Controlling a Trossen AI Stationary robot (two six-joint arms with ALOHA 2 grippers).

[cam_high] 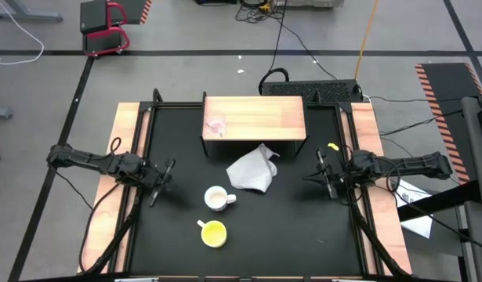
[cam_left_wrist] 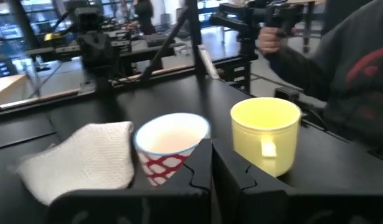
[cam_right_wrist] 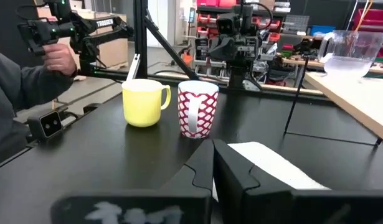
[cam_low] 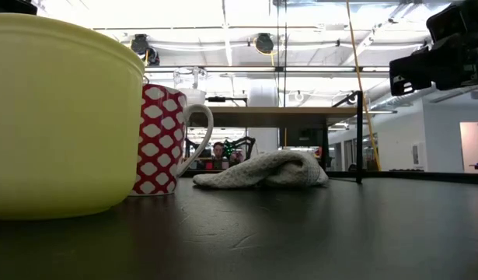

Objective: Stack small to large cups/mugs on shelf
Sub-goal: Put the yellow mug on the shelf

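The yellow cup (cam_high: 213, 233) and white patterned mug (cam_high: 217, 198) sit low-centre on the black surface (cam_high: 288, 227); the glass cup (cam_high: 215, 125) tops the shelf (cam_high: 260, 114). Both look rigid, slick and breakable, probably best pinched at rim or handle. Left gripper (cam_high: 158, 182) and right gripper (cam_high: 324, 174): fingers pressed together, empty.

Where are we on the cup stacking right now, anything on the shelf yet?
Done: the tiny clear glass cup stands on the light-wood shelf. In hand: nothing; the left tool and right tool are both shut and empty, either side of the table. Left: the white mug with red pattern and the yellow handled cup sit on the black tabletop, near the grey-white cloth.
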